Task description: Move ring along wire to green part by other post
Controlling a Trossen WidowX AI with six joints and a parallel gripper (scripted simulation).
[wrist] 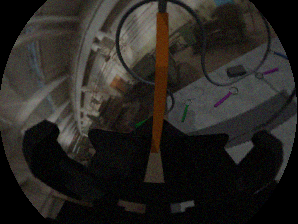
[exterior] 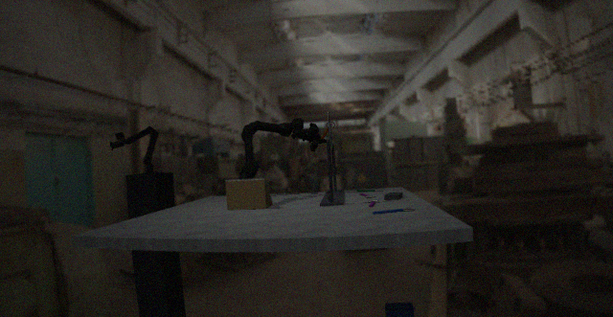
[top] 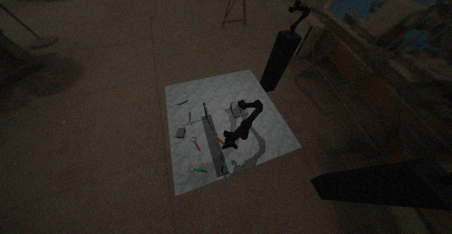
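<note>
My gripper (top: 225, 144) (exterior: 324, 139) (wrist: 156, 119) is shut on the orange handle (top: 220, 141) (exterior: 326, 132) (wrist: 161, 65), which stretches from the fingers toward the wire. The ring (top: 215, 135) is small at the handle's far end, along the middle stretch between the two posts; in the wrist view it is cut off at the top. The grey wire (wrist: 118, 42) curves on both sides of the handle's top. Green parts show near the close post (top: 222, 160) and the far post (top: 205, 106). Whether the ring touches the wire, I cannot tell.
Loose ring tools with blue (top: 183, 102) (exterior: 389, 211), purple (top: 197, 145) (wrist: 223, 99) and green (top: 200, 170) (wrist: 185, 110) handles lie beyond the wire base, with a grey block (top: 181, 133) (exterior: 393, 195). A tan box (exterior: 248, 193) stands by the arm's base.
</note>
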